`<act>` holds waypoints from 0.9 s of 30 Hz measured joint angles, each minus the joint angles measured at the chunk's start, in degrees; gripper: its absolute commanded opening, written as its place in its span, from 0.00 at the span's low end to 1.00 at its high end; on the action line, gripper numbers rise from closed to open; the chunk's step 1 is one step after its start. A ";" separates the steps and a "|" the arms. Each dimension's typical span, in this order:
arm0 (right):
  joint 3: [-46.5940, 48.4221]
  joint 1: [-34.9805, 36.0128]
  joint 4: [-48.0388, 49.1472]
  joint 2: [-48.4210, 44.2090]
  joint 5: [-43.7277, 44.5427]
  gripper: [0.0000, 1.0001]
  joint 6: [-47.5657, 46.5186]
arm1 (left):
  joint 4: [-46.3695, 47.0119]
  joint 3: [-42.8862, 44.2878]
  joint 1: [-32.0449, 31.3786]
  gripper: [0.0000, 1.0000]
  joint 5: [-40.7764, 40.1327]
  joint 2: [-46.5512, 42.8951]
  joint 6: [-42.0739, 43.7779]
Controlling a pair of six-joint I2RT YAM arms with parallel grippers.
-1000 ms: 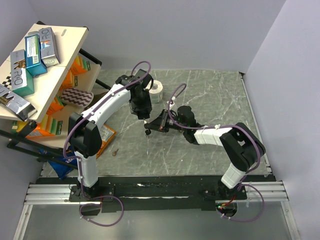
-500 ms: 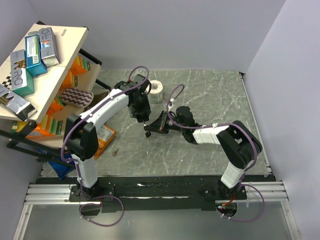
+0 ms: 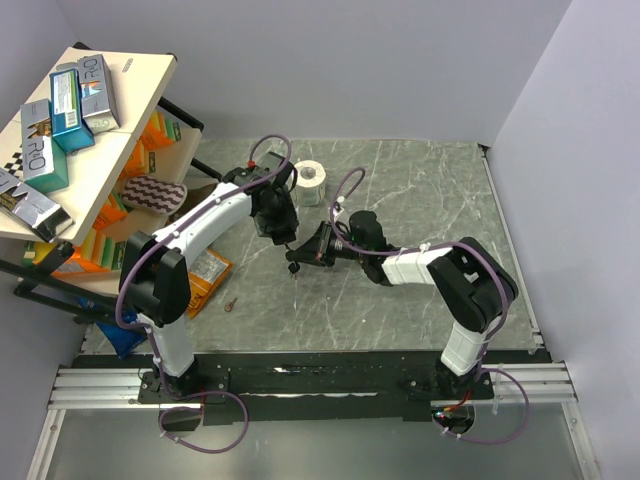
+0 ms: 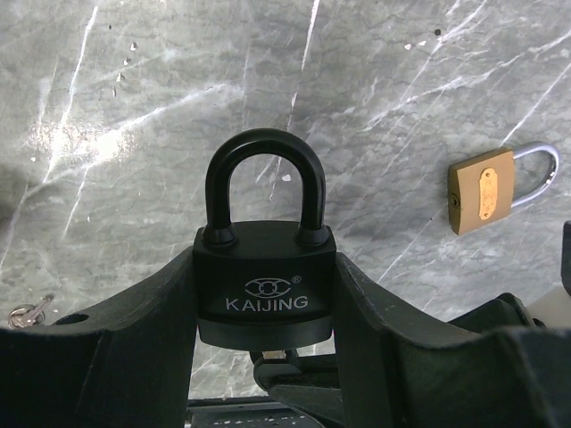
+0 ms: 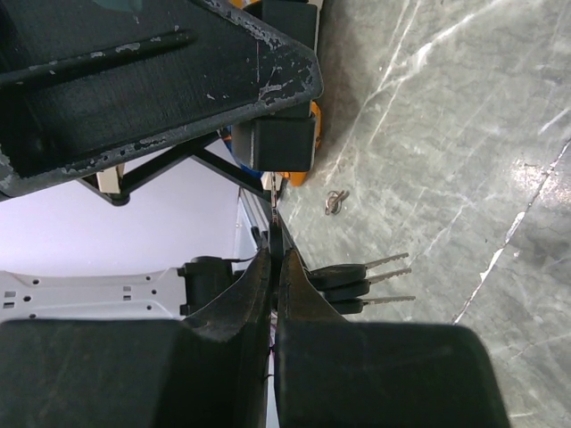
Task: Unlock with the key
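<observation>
A black padlock [image 4: 266,285] marked KAIJING sits upright between the fingers of my left gripper [image 4: 266,259], which is shut on its body; the shackle is down in the body. From the right, my right gripper [image 5: 277,259] is shut on the black head of the key [image 5: 275,239]. Its silver blade runs up to the underside of the padlock [image 5: 279,143]. Three more keys [image 5: 357,278] of the bunch stick out beside the right fingers. In the top view both grippers meet above the table's middle, left gripper [image 3: 285,238] next to right gripper [image 3: 303,255].
A brass padlock [image 4: 482,190] with a silver shackle lies on the grey marble table. A small loose key ring [image 5: 335,201] rests near an orange packet [image 3: 210,272]. A white tape roll [image 3: 312,180] stands behind the arms. A cluttered shelf [image 3: 70,130] leans at the left.
Both grippers have drifted a little down together, still joined at the padlock and key. Neither grip has changed.
</observation>
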 measured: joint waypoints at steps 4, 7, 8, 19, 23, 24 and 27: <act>0.11 0.00 0.09 0.63 -0.26 0.00 0.02 | 0.87 -1.14 0.09 0.01 0.02 -0.13 -0.44; 0.68 0.00 0.02 1.16 -0.76 0.00 0.00 | 1.40 -1.92 0.20 0.01 -0.11 -0.72 -1.01; 0.96 0.00 -0.15 1.29 -0.90 0.00 0.00 | 1.51 -2.12 0.33 0.01 -0.22 -0.92 -1.16; 2.80 0.00 -0.79 2.08 -1.97 0.00 -0.07 | 3.13 -3.78 0.63 0.01 -0.83 -2.91 -1.60; 3.13 0.00 -0.70 2.86 -2.51 0.00 -0.31 | 3.28 -4.17 0.72 0.01 -0.98 -2.99 -1.60; 3.21 0.00 -0.70 3.04 -2.62 0.00 -0.44 | 3.34 -4.28 0.72 0.01 -0.98 -2.99 -1.60; 3.58 0.00 -1.14 3.17 -2.89 0.00 -1.11 | 3.45 -4.42 0.72 0.01 -1.01 -2.99 -1.60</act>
